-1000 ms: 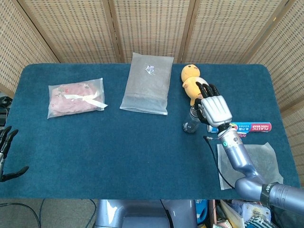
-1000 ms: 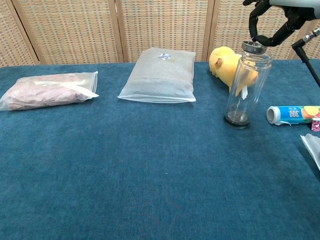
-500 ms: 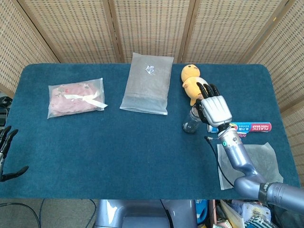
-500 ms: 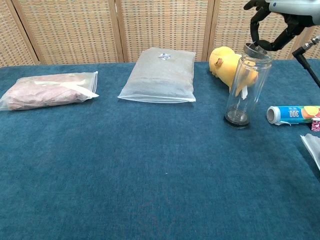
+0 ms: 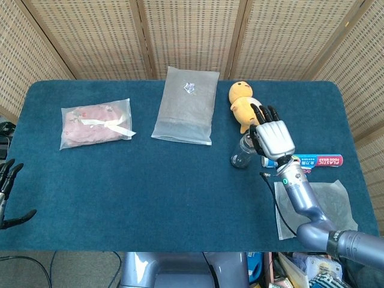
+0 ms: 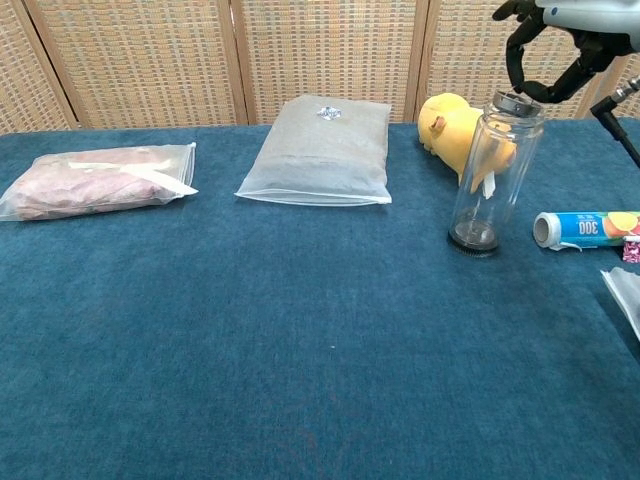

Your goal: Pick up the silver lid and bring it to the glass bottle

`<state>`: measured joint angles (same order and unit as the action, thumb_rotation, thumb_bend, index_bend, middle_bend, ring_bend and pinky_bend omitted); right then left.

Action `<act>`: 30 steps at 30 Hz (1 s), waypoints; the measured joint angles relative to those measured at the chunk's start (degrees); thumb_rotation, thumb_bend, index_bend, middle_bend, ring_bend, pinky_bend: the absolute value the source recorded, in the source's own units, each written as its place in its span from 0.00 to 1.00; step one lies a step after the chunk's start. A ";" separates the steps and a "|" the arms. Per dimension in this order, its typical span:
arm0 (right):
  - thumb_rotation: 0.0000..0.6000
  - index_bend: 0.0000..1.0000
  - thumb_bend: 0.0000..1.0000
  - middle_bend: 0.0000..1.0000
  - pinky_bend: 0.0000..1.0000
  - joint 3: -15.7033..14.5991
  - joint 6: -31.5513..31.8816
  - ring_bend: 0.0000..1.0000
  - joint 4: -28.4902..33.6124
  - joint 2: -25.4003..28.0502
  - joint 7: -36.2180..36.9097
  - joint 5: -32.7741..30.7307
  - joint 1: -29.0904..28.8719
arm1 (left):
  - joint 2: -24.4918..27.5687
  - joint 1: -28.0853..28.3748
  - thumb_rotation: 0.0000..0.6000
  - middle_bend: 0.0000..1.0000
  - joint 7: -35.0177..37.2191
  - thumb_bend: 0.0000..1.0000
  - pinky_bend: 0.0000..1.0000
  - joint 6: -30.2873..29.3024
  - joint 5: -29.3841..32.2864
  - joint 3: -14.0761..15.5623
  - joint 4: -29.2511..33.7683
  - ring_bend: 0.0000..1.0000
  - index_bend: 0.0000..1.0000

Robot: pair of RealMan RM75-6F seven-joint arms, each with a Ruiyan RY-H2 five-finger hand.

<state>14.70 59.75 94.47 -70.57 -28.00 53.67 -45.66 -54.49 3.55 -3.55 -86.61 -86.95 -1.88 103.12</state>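
Observation:
The glass bottle (image 6: 489,170) stands upright right of the table's middle, next to a yellow plush toy (image 6: 447,128). The silver lid (image 6: 512,101) lies on the bottle's mouth, slightly tilted. My right hand (image 6: 556,40) hangs over the bottle top, with a thumb and a finger pinching the lid's right side. In the head view this right hand (image 5: 273,138) covers part of the top of the bottle (image 5: 241,154), and the lid is partly hidden. My left hand (image 5: 7,192) hangs off the table's left edge, fingers apart and holding nothing.
A long clear bag (image 5: 186,105) lies at the back centre and a pink-filled bag (image 5: 94,125) at the left. A plastic wrap roll (image 6: 587,228) lies just right of the bottle. A white sheet (image 5: 314,206) sits at the front right under my right forearm.
My right hand has shifted slightly right. The left hand has not moved.

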 measured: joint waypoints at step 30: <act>1.00 0.08 0.36 0.00 0.00 2.11 4.71 0.00 10.60 7.60 2.61 3.50 2.00 | 0.10 -0.08 1.00 0.00 0.25 0.00 0.00 -0.21 -0.25 0.06 -0.02 0.00 0.00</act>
<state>16.81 64.46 105.06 -62.97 -25.39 57.17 -43.66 -54.40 3.48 -3.30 -86.83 -87.20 -1.81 103.09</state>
